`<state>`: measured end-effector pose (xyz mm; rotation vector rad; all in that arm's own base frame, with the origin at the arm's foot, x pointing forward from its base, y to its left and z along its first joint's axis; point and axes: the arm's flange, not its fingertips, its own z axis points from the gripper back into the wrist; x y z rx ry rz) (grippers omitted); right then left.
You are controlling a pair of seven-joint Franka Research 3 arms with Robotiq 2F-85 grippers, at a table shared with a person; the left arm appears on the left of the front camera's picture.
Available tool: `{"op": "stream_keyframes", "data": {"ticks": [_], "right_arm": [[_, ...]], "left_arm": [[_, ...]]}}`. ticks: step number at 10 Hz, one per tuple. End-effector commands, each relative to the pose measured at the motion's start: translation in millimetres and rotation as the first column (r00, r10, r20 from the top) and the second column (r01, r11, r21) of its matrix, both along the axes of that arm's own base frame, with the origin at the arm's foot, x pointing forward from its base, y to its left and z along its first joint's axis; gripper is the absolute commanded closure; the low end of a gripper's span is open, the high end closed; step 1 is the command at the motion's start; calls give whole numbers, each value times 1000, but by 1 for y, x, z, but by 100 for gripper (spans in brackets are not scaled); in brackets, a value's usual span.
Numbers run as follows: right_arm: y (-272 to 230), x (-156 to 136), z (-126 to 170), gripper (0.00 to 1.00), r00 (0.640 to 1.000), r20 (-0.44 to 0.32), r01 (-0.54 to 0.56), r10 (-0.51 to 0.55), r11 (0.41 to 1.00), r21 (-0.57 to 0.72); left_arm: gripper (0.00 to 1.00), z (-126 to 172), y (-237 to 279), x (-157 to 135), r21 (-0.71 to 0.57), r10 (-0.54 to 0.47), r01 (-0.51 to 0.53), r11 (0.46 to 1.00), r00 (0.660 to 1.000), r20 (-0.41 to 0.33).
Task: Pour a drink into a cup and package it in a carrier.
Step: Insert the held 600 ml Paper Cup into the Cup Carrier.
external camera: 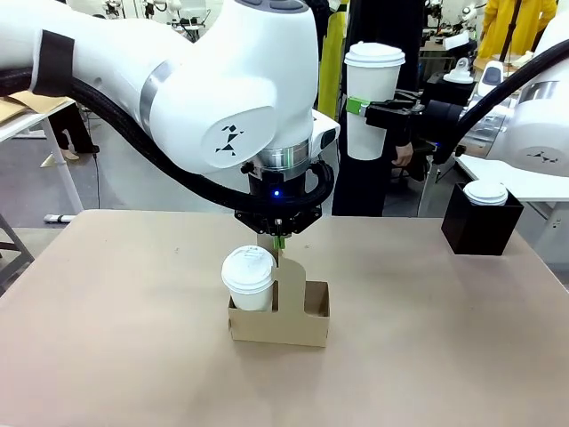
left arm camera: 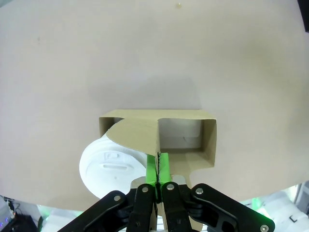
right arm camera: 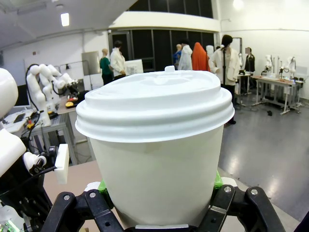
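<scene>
Packing step: left gripper pinched shut on carrier handle, centre; right gripper clamps lidded cup, upper right. Next: lower into free slot.

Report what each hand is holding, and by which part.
Left hand pinches the cardboard carrier by the top of its handle divider. Right hand grips a lidded white paper cup around its body, below the lid.

Lidded white cup upright in brown carrier, second lidded cup aloft
</scene>
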<state>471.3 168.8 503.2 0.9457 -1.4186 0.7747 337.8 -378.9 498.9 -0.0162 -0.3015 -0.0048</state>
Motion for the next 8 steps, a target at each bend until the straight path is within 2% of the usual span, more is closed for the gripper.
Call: {"op": "stream_keyframes", "data": {"ticks": [1, 2, 3, 4, 5, 6, 8], "right_arm": [[3, 2, 7, 19, 1000, 5, 2, -2, 1000, 4], [3, 2, 7, 19, 1000, 5, 2, -2, 1000, 4], [3, 2, 7, 19, 1000, 5, 2, -2, 1000, 4], [0, 0, 0, 19, 1000, 0, 0, 0, 1000, 0], [3, 5, -15, 19, 999, -16, -48, 48, 999, 15], [7, 8, -29, 19, 995, -30, -96, 96, 995, 15], [16, 9, -60, 19, 981, -57, -185, 187, 982, 39]], "left_arm": [[98, -1, 1, -1, -2, 3, -3, 1000, 1000, -1], [41, 0, 0, 0, 0, 0, 0, 1000, 1000, 0], [41, 5, 6, 0, -17, -19, 19, 1000, 1000, -9], [0, 16, 10, 1, -26, -58, 58, 998, 998, -10], [40, 27, 15, 2, -49, -98, 97, 994, 995, -15], [0, 37, 21, 2, -59, -140, 139, 989, 990, -25], [0, 64, 47, -1, -115, -279, 273, 955, 960, -34]]}}
